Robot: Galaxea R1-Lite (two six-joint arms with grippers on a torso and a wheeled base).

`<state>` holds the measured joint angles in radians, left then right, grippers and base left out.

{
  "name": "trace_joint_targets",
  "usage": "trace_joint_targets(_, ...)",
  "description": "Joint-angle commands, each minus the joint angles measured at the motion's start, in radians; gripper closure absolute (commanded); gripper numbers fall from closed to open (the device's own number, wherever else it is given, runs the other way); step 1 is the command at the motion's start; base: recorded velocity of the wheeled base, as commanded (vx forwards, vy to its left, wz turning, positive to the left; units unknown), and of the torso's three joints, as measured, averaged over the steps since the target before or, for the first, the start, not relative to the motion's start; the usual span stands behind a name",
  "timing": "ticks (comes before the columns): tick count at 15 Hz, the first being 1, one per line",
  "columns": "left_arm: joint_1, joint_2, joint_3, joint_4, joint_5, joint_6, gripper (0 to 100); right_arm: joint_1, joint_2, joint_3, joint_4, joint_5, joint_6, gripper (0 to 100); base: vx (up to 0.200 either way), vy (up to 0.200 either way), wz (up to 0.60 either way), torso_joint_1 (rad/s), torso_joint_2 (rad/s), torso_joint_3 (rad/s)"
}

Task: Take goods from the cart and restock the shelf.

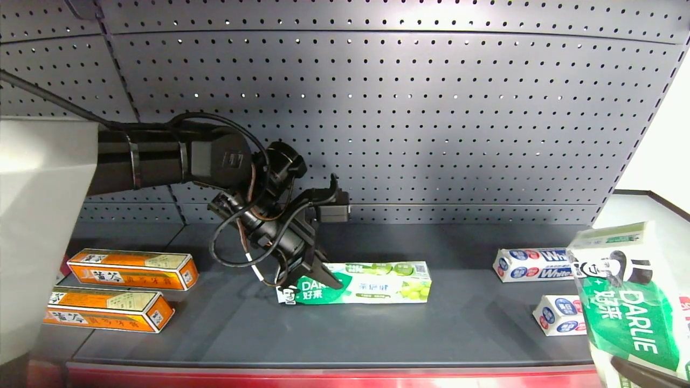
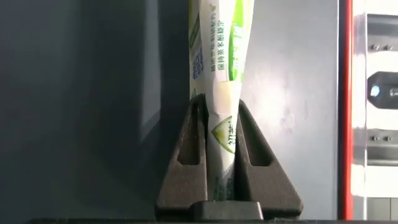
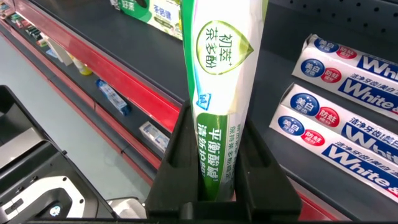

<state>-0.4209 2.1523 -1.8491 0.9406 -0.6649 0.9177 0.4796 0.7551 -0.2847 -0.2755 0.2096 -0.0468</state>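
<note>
So the left gripper (image 1: 318, 277) is clamped on one end of a green box (image 1: 377, 283), which lies flat on the shelf (image 1: 323, 334). The right gripper (image 3: 219, 155) is squeezed tight around a second box (image 1: 625, 307), also green, held roughly upright well to the right of the green box. Two orange boxes (image 1: 135, 268) sit left of the green box, and two white-blue boxes (image 1: 531, 265) sit right of it.

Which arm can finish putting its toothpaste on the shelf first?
Left, probably. The left claw is shut on a green toothpaste box already lying on the shelf, so it need only let go. The right claw holds a second box in the air, not set down.
</note>
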Motion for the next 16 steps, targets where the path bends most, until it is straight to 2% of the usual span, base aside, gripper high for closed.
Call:
trace_joint_targets(1, -0.012, -0.065, 0.059, -0.005, 0.010, 0.001, 100, 0.001, -0.002, -0.002, -0.001, 0.001, -0.001, 100, 0.000, 0.000, 0.00, 0.000, 0.00, 0.000)
trace_joint_targets(2, -0.016, -0.081, 0.090, -0.019, 0.011, 0.001, 100, 0.001, -0.002, -0.002, -0.001, 0.001, -0.001, 100, 0.000, 0.000, 0.00, 0.000, 0.00, 0.000)
trace_joint_targets(4, -0.036, -0.104, 0.180, -0.125, 0.024, -0.002, 100, 0.001, -0.003, -0.002, -0.001, 0.001, -0.001, 100, 0.000, 0.000, 0.00, 0.000, 0.00, 0.000)
trace_joint_targets(6, -0.055, -0.115, 0.215, -0.160, 0.034, -0.008, 100, -0.001, -0.007, -0.002, -0.001, 0.001, -0.001, 100, 0.000, 0.000, 0.00, 0.000, 0.00, 0.000)
trace_joint_targets(13, -0.075, -0.144, 0.222, -0.160, 0.037, -0.013, 100, -0.001, -0.022, 0.005, -0.001, 0.001, -0.001, 100, 0.000, 0.000, 0.00, 0.000, 0.00, 0.000)
trace_joint_targets(16, -0.090, -0.178, 0.258, -0.160, 0.037, -0.029, 100, -0.001, -0.023, 0.005, -0.001, 0.001, -0.001, 100, 0.000, 0.000, 0.00, 0.000, 0.00, 0.000)
